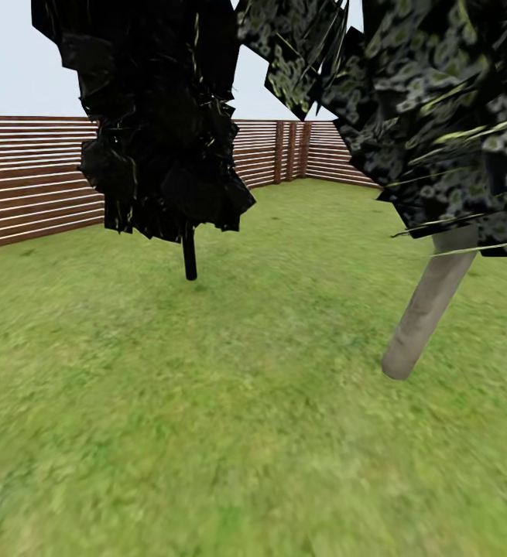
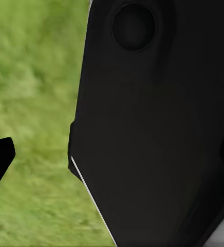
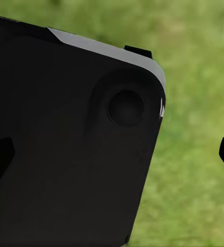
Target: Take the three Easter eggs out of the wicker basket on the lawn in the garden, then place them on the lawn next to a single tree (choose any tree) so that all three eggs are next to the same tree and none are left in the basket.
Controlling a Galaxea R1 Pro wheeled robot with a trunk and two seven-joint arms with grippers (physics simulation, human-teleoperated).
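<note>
Robot in transit over the lawn. Near tree, right of frame: pale grey-beige trunk, leaning, dark speckled leaf planes above. A second, darker tree stands centre-left before the fence. Both wrist views: dark robot body over grass; cannot tell whether either tool is released or clenched. Risk: the low canopy may snag an arm on approach, or eggs may be split between two trees.

Lawn: mottled matt grass. Fence: brown wooden slats. Tree trunk: rough, matt grey-beige. Robot body panel: smooth matt black.
</note>
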